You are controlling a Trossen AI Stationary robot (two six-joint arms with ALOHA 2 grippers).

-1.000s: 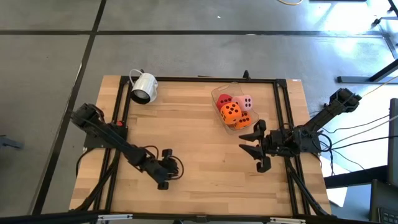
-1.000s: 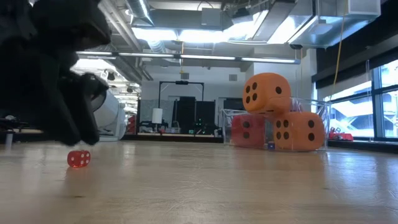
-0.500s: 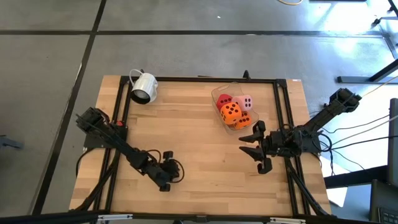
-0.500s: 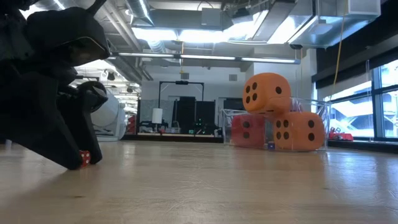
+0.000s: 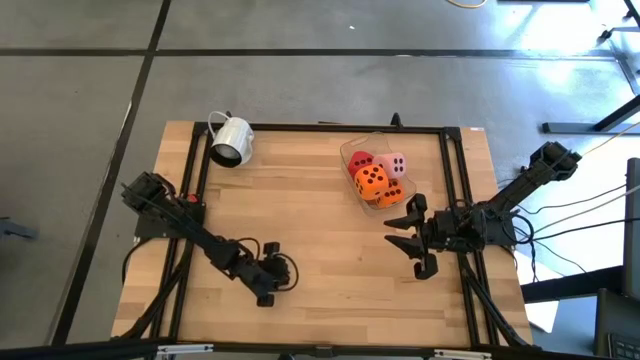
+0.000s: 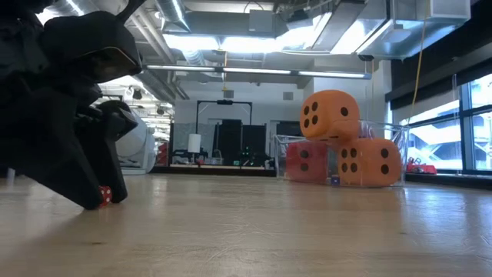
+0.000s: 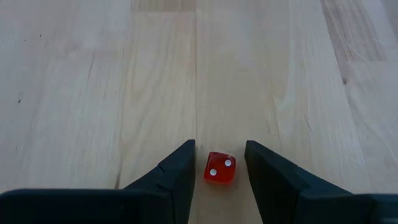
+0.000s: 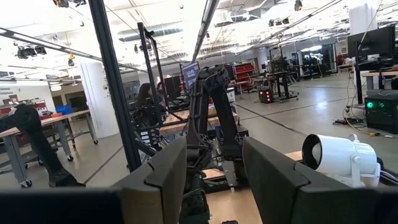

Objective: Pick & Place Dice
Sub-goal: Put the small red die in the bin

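Note:
Four soft dice sit piled in a clear container (image 5: 347,152) near the table's far right: an orange one (image 5: 371,179) on top, a pink one (image 5: 396,164), a red one (image 5: 360,160) and a second orange one (image 5: 391,195). The low view shows the top orange die (image 6: 330,115), the lower orange die (image 6: 371,163) and the red die (image 6: 307,161). My left gripper (image 7: 219,144) is open and low over the table's near left part (image 5: 280,271). Its fingers stand on either side of a tiny red die with white pips (image 7: 219,168), which lies on the wood. My right gripper (image 5: 396,232) waits open beside the container.
A white mug (image 5: 231,141) lies on its side at the table's far left and also shows in the right wrist view (image 8: 341,158). A black frame (image 5: 300,128) runs along the table's edges. Bare wood (image 5: 320,240) lies between the two grippers.
My left gripper has come down to the table. Its open fingers now stand around the tiny red die, which has stayed where it was. In the low view one finger now covers part of that die.

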